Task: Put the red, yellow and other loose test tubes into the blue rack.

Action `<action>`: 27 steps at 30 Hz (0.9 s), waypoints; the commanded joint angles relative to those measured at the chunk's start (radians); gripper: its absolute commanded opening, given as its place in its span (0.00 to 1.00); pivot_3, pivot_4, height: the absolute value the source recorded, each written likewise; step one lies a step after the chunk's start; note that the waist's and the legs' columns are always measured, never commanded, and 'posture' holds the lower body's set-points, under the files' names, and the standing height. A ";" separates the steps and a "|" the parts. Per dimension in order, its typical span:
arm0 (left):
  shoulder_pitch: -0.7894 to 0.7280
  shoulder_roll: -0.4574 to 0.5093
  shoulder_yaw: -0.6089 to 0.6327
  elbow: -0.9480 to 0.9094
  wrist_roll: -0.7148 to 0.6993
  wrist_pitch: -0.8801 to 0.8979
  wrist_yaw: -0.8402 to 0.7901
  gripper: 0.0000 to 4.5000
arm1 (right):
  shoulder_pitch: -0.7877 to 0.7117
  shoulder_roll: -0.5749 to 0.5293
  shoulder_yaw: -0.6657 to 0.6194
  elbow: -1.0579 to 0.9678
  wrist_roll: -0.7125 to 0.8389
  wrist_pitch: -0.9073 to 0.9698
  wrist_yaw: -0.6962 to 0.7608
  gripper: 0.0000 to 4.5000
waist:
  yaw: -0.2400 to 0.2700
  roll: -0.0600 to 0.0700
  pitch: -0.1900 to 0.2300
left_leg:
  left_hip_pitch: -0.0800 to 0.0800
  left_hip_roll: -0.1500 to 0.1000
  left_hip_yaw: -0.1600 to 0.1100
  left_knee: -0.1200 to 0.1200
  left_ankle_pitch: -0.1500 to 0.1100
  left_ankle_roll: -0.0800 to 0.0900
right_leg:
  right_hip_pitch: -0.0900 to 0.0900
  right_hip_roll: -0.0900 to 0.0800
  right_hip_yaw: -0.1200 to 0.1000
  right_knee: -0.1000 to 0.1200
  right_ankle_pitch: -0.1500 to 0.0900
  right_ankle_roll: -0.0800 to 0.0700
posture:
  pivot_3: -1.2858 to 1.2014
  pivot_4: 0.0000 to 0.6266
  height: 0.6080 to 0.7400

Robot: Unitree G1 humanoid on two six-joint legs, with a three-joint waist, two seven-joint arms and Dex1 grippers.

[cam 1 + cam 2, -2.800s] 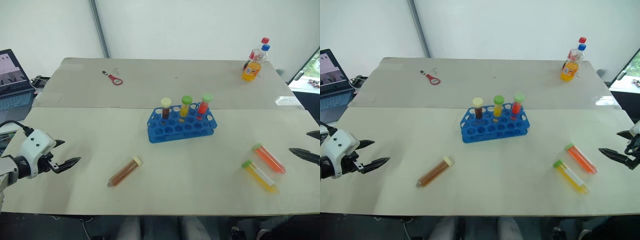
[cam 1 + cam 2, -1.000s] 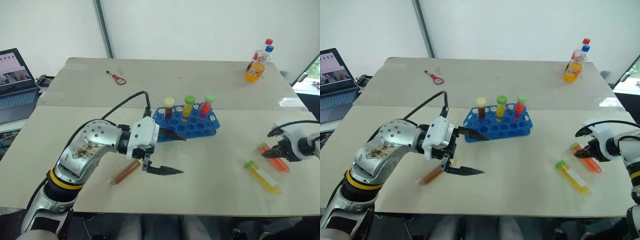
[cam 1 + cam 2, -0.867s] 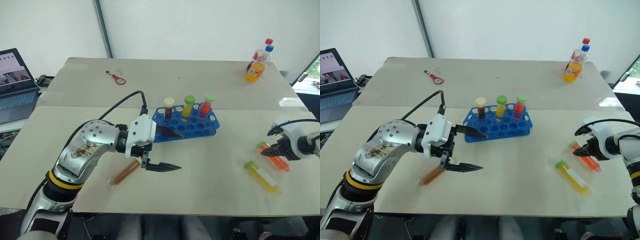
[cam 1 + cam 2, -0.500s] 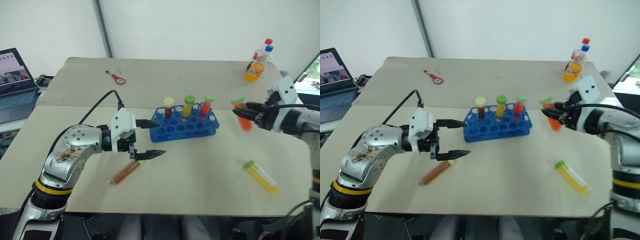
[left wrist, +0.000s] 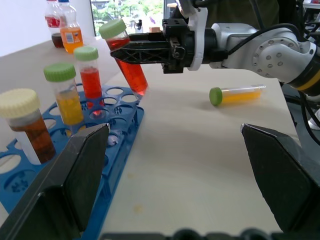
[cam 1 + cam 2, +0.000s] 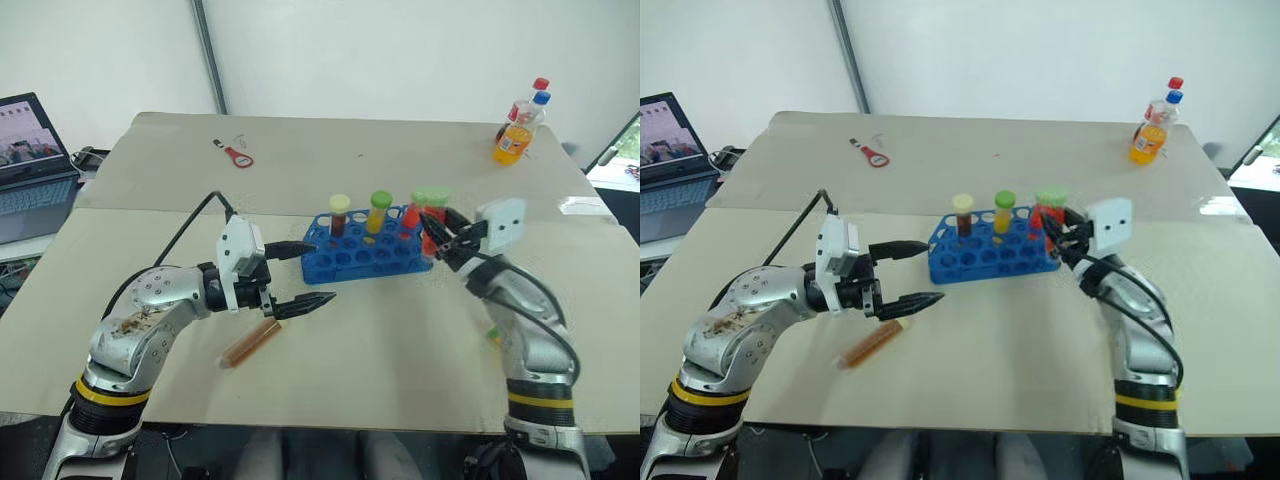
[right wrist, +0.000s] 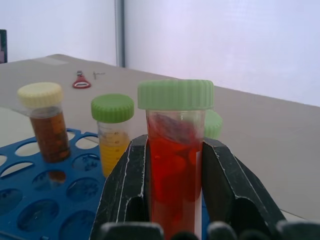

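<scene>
The right gripper (image 7: pixel 175 200) is clamped on the red tube (image 7: pixel 175 165), held nearly upright with its green cap on top, just above the right end of the blue rack (image 6: pixel 345 262); free holes lie toward seven o'clock, so this arm is placed to insert it. The left gripper (image 6: pixel 300 275) stands wide and empty over the brown tube (image 6: pixel 250 343). The yellow tube (image 5: pixel 237 94) lies flat, well apart. No readable writing shows.

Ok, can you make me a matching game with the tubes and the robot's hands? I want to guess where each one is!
Things:
1. red tube
2. yellow tube
3. brown tube
4. left gripper

Places or states:
A. lying on the table, green cap, by the right arm
B. open, holding nothing
C. gripped by the right gripper, next to the blue rack
D. lying under the left gripper

Pairs: 1-C, 2-A, 3-D, 4-B
</scene>
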 commanded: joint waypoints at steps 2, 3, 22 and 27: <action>-0.006 0.015 -0.007 -0.036 0.012 -0.029 -0.014 1.00 | -0.035 0.019 0.018 0.043 -0.015 -0.100 -0.033 0.22 | 0.001 0.000 0.000 | 0.000 0.000 0.000 0.000 0.000 0.000 | 0.001 0.000 0.000 0.000 0.000 0.000 | 0.52 0.24 0.84; -0.009 0.014 -0.008 -0.033 0.013 -0.029 -0.013 1.00 | -0.039 0.022 0.022 0.058 -0.017 -0.114 -0.037 0.22 | 0.001 0.000 0.000 | 0.000 0.000 0.000 0.000 0.000 0.000 | 0.001 0.000 0.000 0.000 0.000 0.000 | 0.52 0.24 0.84; -0.050 -0.055 -0.010 -0.029 -0.027 0.017 0.040 1.00 | 0.025 0.142 0.039 0.128 -0.040 -0.242 -0.218 0.22 | -0.009 0.000 0.000 | 0.000 0.000 -0.001 0.000 0.000 0.000 | 0.001 0.000 -0.001 0.000 0.000 0.000 | 0.52 0.24 0.84; -0.059 -0.066 -0.016 -0.027 -0.021 0.020 0.048 1.00 | 0.046 0.149 0.013 0.111 -0.002 -0.252 -0.225 0.53 | -0.010 0.000 0.000 | 0.000 0.000 -0.003 0.000 0.000 0.000 | 0.002 0.000 -0.002 0.000 0.000 0.000 | 0.52 0.24 0.84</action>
